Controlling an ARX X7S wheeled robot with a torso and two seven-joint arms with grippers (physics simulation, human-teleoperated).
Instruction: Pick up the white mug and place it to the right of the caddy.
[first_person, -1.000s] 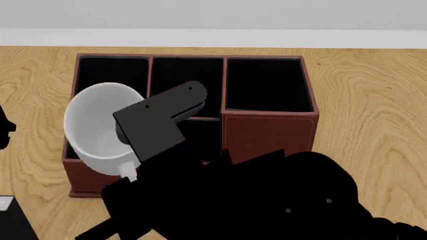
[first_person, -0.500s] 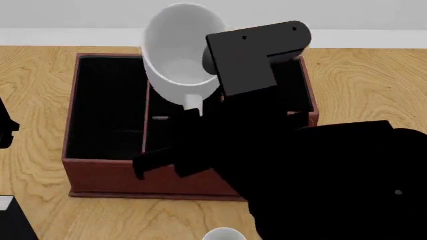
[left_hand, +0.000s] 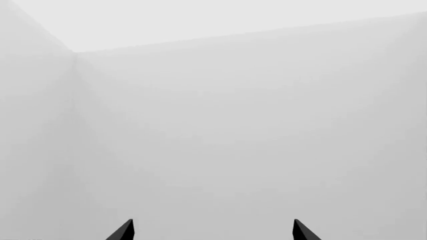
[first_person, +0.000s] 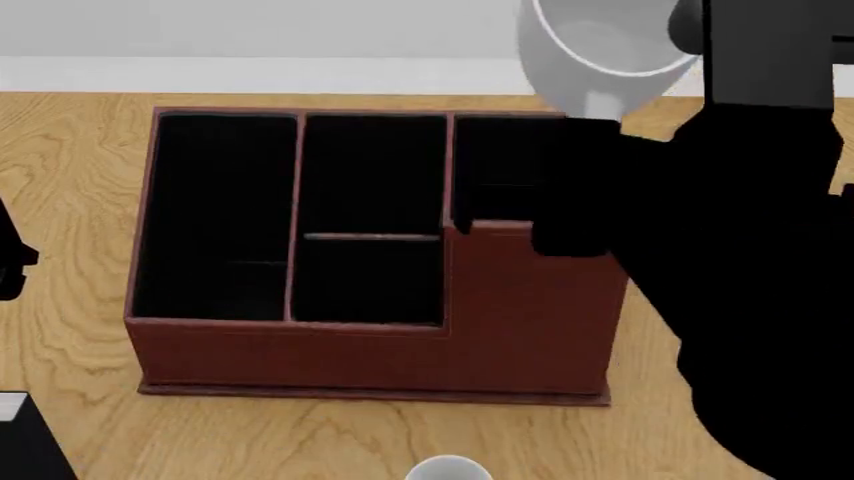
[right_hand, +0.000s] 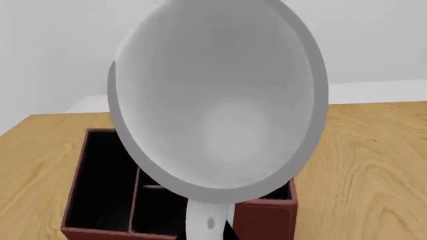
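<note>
Left wrist view — we log only blank pale wall and two dark fingertips (left_hand: 124, 231) of the left gripper (left_hand: 212, 231), set well apart with nothing between them. This arm is idle and plays no part in the step.

Head view — the mug (first_person: 597, 45) rides high, above the far right corner of the caddy (first_person: 521, 310), tilted so its mouth faces us. The right gripper (first_person: 617, 108) is largely lost in the black bulk of its own arm; we cannot see the fingers plainly here, but the mug hangs clear of any support, so we judge it to be held. The table (first_person: 694, 170) shows bare wood to the right of the caddy, partly hidden by the arm. A small white rim (first_person: 447, 468) sits at the near edge — too little of it shows to name.

Right wrist view — the mug (right_hand: 220, 95) fills the frame, mouth toward the camera, its handle (right_hand: 203, 222) running down toward the gripper, which appears to clamp there. The caddy (right_hand: 267, 220) lies below and behind.

Step in hand, by our judgement: the carry to the right. To do it well, we:
- keep height until the mug is past the tall corner section;
- bring the mug upright before descent;
- lower onto bare wood beside the caddy, not touching its wall;
- release only once the base rests flat.
</note>
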